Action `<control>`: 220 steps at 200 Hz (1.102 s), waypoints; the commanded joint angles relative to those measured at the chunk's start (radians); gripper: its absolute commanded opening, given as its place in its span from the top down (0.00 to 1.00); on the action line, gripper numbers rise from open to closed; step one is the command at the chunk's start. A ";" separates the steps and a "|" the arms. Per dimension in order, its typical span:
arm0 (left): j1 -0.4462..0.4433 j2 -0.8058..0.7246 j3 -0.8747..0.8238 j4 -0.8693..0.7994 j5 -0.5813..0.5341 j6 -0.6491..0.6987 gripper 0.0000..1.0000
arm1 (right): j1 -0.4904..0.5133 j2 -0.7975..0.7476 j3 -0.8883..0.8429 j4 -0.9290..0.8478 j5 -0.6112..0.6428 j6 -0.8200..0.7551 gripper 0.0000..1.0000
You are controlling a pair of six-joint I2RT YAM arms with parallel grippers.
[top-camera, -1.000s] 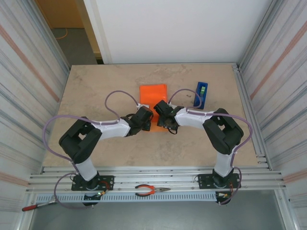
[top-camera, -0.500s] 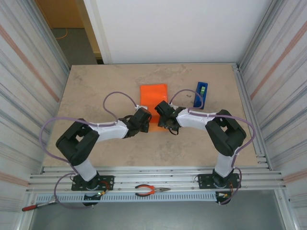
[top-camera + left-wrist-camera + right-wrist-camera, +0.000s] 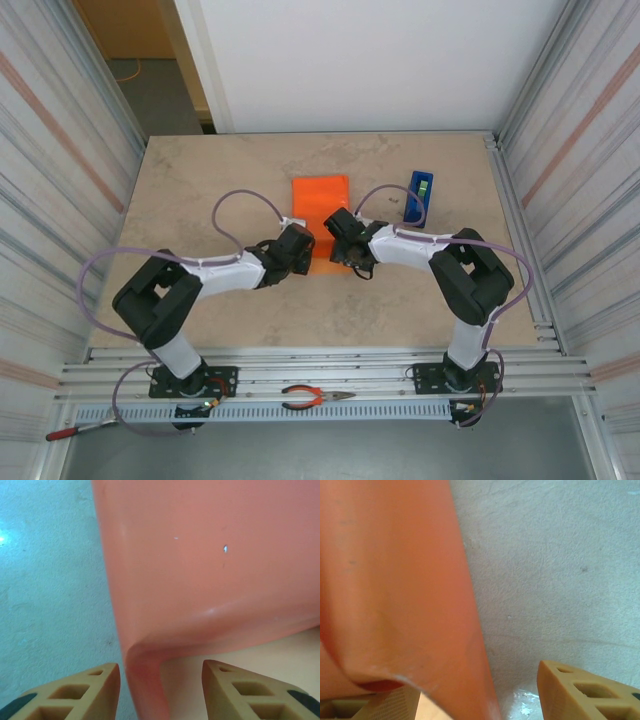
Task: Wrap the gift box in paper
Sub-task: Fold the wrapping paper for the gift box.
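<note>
flanking the paper point(image 3: 320, 192), left tool point(image 3: 160, 666) and right tool point(image 3: 480, 680) gape apart; its raised edge between each one's jaws

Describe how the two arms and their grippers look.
Both arms have white links and bulky black joints: left arm, right arm. A lilac cable loops along each. Bases are bolted to a slotted aluminium rail. The fingers are tan and blocky, with rectangular cut-outs and black patches.
</note>
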 commanded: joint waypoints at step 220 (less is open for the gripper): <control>0.011 0.071 0.039 0.008 -0.051 0.046 0.55 | -0.033 0.034 0.019 -0.001 -0.039 -0.030 0.66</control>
